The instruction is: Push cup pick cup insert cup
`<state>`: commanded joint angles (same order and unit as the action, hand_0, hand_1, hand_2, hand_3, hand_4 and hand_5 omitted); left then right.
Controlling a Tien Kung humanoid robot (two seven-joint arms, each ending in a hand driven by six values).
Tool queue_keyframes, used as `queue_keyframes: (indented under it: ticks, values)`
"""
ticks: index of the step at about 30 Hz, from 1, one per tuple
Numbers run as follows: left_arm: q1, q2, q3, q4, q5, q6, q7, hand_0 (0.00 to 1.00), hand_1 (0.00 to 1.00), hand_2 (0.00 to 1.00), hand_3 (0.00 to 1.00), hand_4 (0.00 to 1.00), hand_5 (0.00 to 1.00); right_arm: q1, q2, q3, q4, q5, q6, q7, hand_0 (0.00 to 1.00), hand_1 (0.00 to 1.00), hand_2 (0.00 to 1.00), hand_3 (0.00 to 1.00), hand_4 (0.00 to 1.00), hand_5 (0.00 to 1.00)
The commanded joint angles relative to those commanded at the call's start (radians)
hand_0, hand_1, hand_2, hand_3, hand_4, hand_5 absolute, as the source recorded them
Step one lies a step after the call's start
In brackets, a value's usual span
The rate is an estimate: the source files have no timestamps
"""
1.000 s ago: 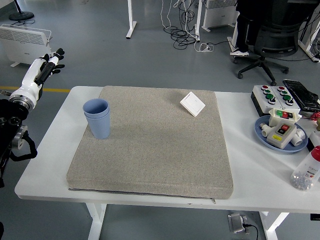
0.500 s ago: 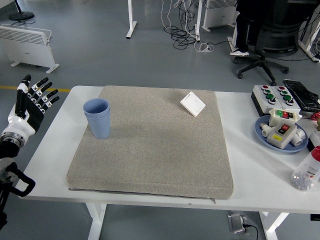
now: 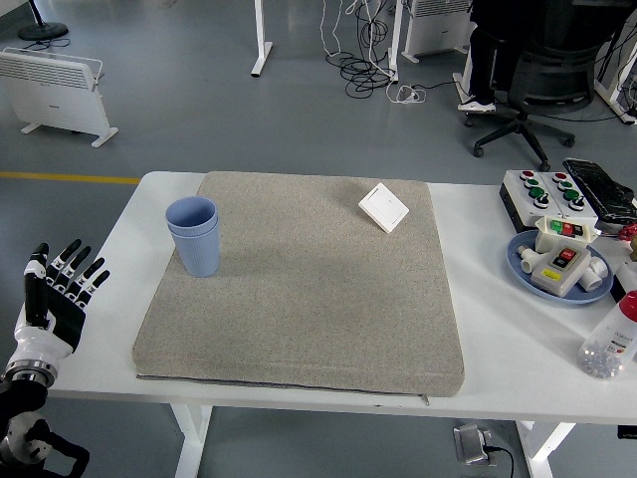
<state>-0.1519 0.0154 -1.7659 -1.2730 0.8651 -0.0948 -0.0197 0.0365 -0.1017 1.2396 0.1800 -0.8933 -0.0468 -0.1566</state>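
1. The stacked blue cups stood upright on the grey mat, near its far-left corner, one nested inside the other with the two rims showing just apart.
2. My read: nesting looked already done, so the insert step was probably finished.
3. Handling guess: thin plastic, light, stiff enough to grip but easy to tip or slide on the fabric. The smooth tapered wall would slip under a loose grip.
4. Best hold would be a wrap around the mid-wall below the rims, thumb opposite the fingers. Pinching the rim risked separating or jamming the pair.
5. The left robot hand was at the counter's left edge, well apart from the cups, fingers spread and upright, holding nothing.
6. The right robot hand was not in view.
7. A white square switch plate lay tilted near the mat's far edge, well apart from the cups.
8. On the right of the counter: a button box, a blue plate holding switch parts, and a bottle with a red cap.
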Motion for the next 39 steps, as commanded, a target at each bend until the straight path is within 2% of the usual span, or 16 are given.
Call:
queue_keyframes:
  ticks: [8,11,13,14,19,20,25,26,39]
  values:
    - [0.095,-0.008,0.021,-0.078,-0.034,0.002,-0.007,0.808,0.819,0.897,0.831,0.662,0.998,0.004,-0.004,-0.002,0.000,-0.003,0.002,0.000,0.752,0.626,0.621,0.559,0.071,0.438]
    - [0.106,-0.013,0.039,-0.091,-0.049,-0.005,-0.011,0.808,0.819,0.897,0.831,0.662,0.998,0.005,-0.005,-0.001,0.000,-0.008,0.003,0.000,0.752,0.626,0.621,0.559,0.071,0.438]
    - [0.105,-0.015,0.046,-0.092,-0.052,-0.011,-0.012,0.808,0.819,0.897,0.831,0.662,0.998,0.005,-0.005,-0.001,0.000,-0.009,0.003,-0.001,0.752,0.626,0.621,0.559,0.071,0.438]
    - [0.101,-0.015,0.048,-0.091,-0.055,-0.015,-0.012,0.844,0.861,0.919,0.846,0.665,0.998,0.005,-0.005,-0.002,0.000,-0.010,0.004,-0.001,0.752,0.625,0.621,0.559,0.070,0.436]
    - [0.080,-0.015,0.054,-0.076,-0.057,-0.015,-0.026,0.844,0.861,0.919,0.846,0.665,0.998,0.007,-0.005,-0.002,0.000,-0.011,0.004,-0.002,0.752,0.625,0.621,0.559,0.070,0.436]
    - [0.074,-0.015,0.056,-0.072,-0.056,-0.013,-0.028,0.881,0.876,0.960,0.904,0.653,0.998,0.008,-0.005,-0.002,0.000,-0.012,0.004,-0.003,0.752,0.625,0.621,0.559,0.070,0.437]
    - [0.062,-0.015,0.058,-0.065,-0.048,-0.026,-0.024,0.881,0.876,0.960,0.904,0.653,0.998,0.011,-0.005,-0.004,0.000,-0.008,0.004,-0.002,0.752,0.625,0.621,0.559,0.070,0.437]
    - [0.061,-0.015,0.058,-0.065,-0.047,-0.029,-0.022,0.905,0.902,0.986,0.948,0.632,0.998,0.011,-0.005,-0.005,0.000,-0.007,0.004,-0.002,0.751,0.625,0.621,0.558,0.071,0.439]
    - [0.054,-0.015,0.068,-0.045,-0.050,-0.054,-0.005,0.916,0.912,0.997,0.966,0.630,0.998,0.007,-0.004,-0.011,0.000,-0.007,0.005,-0.003,0.752,0.625,0.621,0.558,0.071,0.437]
